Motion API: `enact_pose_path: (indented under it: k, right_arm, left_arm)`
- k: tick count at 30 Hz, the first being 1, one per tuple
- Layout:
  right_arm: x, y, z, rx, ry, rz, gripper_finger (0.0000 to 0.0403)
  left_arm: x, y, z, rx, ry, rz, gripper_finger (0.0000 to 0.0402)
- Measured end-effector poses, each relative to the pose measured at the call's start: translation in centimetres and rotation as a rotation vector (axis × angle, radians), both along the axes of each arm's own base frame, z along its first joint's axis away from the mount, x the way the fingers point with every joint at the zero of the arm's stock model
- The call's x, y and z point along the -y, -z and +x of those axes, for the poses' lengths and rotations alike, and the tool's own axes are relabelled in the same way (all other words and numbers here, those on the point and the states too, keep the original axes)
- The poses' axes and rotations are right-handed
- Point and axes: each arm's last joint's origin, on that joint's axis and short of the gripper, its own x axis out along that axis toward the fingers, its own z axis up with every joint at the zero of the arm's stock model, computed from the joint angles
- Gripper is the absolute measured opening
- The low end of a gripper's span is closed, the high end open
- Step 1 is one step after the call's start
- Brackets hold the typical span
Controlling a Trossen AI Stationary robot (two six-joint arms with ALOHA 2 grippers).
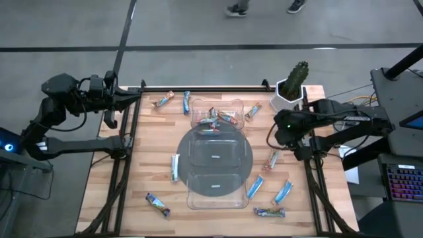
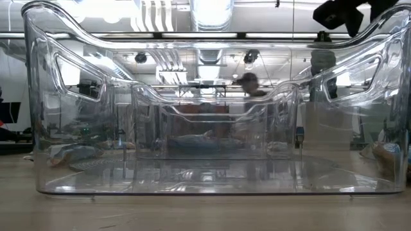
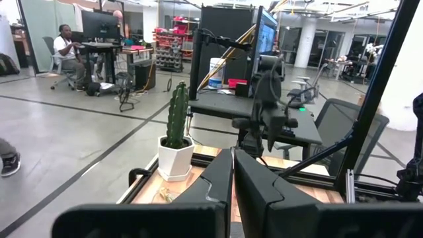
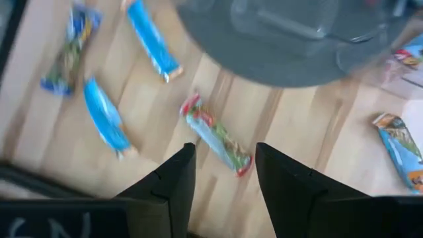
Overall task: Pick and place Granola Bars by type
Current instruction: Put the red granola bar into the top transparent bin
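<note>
- Right wrist view: my right gripper has fingers spread apart, nothing held, hanging above a red-ended bar on the wood.
- Two light blue bars and a dark multicoloured bar lie near it, apart from each other.
- High view: right gripper sits at the table's right side, just right of the clear tray.
- Several bars lie in the tray's far compartment; others are scattered on the table around it.
- Left gripper is closed, empty, off the far left corner.
- Cactus pot stands far right.
</note>
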Motion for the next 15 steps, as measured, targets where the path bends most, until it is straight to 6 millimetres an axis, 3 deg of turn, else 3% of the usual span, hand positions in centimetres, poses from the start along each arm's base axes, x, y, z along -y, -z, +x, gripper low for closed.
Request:
enact_pose_path:
  k: [8,15]
  right_arm:
    - [-0.1,1.4,1.9,-0.073,-0.123,-0.032,0.0152]
    - [-0.3,2.2,2.2,-0.1,-0.187,-0.046,0.0208]
  left_arm:
    - [0.0,0.0,0.0,0.0,0.0,0.0,0.0]
    - [0.0,0.0,0.0,0.001,0.0,-0.003,0.0]
